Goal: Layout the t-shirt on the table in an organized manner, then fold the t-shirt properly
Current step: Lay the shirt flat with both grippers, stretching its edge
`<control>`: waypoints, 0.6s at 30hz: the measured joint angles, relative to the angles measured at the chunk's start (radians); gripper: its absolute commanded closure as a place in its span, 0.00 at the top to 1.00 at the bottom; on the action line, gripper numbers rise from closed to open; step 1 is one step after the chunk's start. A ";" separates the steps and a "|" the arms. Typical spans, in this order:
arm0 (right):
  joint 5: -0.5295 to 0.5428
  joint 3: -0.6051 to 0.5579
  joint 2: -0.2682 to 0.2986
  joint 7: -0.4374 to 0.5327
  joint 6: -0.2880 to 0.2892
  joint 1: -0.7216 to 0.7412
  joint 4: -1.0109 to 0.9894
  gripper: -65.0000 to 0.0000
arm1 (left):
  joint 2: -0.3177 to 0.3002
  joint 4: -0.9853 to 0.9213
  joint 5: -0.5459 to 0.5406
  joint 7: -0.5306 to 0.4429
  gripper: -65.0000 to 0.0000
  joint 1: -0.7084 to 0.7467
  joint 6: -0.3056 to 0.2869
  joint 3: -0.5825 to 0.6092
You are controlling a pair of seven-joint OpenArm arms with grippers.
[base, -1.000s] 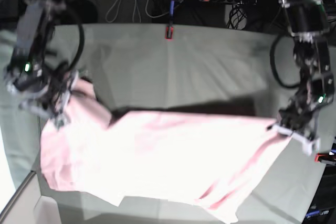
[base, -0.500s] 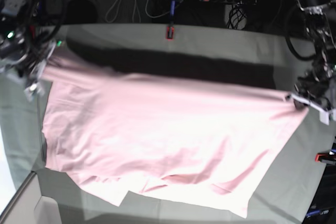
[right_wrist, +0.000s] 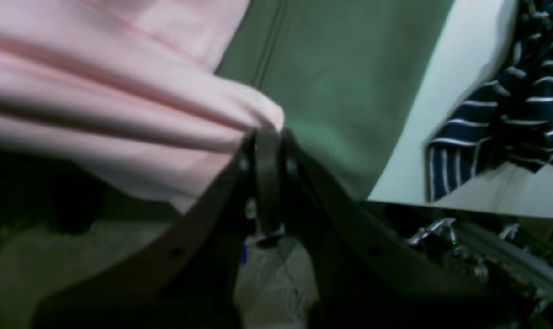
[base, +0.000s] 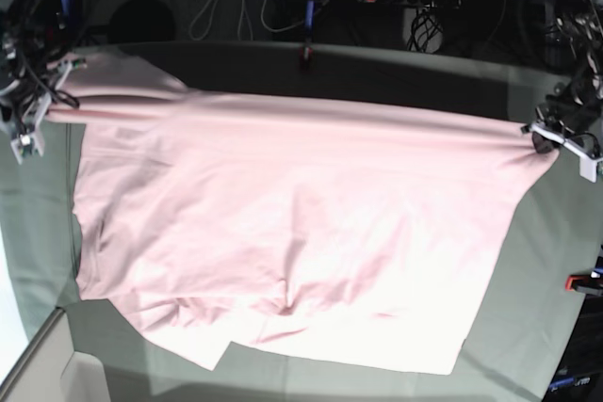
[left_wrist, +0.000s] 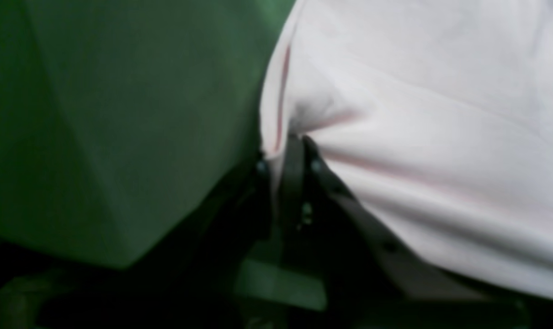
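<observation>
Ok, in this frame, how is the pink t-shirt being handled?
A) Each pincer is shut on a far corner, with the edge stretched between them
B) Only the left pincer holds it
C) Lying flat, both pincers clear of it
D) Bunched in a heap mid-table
A: the left pincer and right pincer each clamp a corner of the t-shirt, its far edge taut between them.

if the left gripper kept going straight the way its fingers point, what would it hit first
The left gripper is already shut on the t-shirt, so it meets that pink fabric at once. Beyond the pinched edge the table seems to lie in that line, though depth is unclear.
</observation>
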 measured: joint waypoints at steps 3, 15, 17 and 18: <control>-0.008 0.000 -0.003 0.000 0.000 -0.025 -0.003 0.00 | 0.035 0.000 0.022 -0.001 0.00 0.025 0.004 -0.008; -0.021 0.002 -0.031 0.004 0.000 -0.065 -0.040 0.00 | 0.068 -0.006 0.023 -0.012 0.00 0.086 0.005 -0.008; -0.022 0.002 -0.031 0.002 0.000 -0.066 -0.045 0.00 | 0.065 -0.006 0.022 -0.014 0.00 0.082 0.005 -0.008; -0.022 0.002 -0.031 0.003 0.000 -0.066 -0.045 0.00 | 0.065 -0.006 0.020 -0.016 0.00 0.080 0.005 -0.008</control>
